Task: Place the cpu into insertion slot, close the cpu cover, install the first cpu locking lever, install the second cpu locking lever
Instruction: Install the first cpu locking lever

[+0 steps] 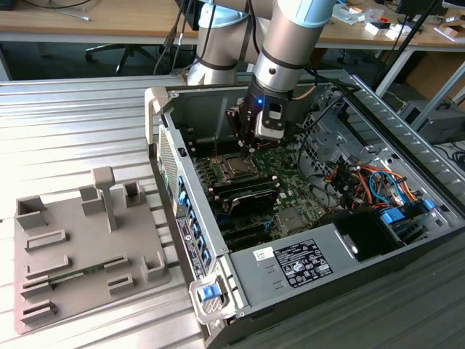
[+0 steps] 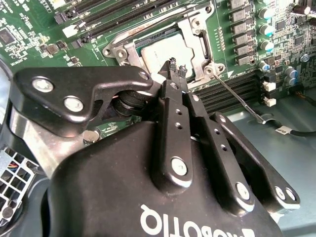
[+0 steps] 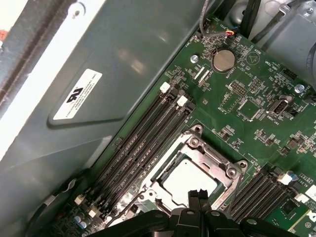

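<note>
The cpu (image 2: 160, 52) (image 3: 190, 178) lies in the insertion slot (image 1: 232, 169), its pale metal face showing. The silver cpu cover (image 2: 197, 37) (image 3: 195, 145) lies flat around it as a frame. A thin wire locking lever (image 2: 242, 101) sticks out from one socket corner across the memory slots, away from the frame. My gripper (image 2: 173, 64) (image 3: 198, 194) (image 1: 251, 144) hangs just above the socket's edge with its black fingertips pressed together and nothing between them.
The green motherboard (image 3: 247, 98) sits in an open computer case (image 1: 305, 262) with tall metal walls. Black memory slots (image 3: 143, 148) flank the socket on both sides. Coloured cables (image 1: 370, 178) crowd the case at the exterior view's right. A grey fixture plate (image 1: 80, 247) lies at the left.
</note>
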Action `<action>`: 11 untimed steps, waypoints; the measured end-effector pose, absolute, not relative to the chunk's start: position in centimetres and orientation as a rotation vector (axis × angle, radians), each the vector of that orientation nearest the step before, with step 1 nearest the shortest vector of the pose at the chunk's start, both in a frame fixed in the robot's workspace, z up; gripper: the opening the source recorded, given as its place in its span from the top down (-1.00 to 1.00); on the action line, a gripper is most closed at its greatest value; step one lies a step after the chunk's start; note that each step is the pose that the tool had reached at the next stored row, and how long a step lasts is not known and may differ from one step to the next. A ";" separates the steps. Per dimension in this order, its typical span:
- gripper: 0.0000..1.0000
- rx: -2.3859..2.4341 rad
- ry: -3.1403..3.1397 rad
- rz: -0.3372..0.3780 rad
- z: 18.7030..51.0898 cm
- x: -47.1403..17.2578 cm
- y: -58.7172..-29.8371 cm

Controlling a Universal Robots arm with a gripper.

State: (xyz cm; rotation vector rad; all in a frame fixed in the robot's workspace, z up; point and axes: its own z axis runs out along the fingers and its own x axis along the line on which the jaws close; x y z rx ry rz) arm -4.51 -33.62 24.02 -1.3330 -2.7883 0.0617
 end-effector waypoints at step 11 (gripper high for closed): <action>0.79 -1.276 -2.816 0.063 24.0 -4.5 -33.6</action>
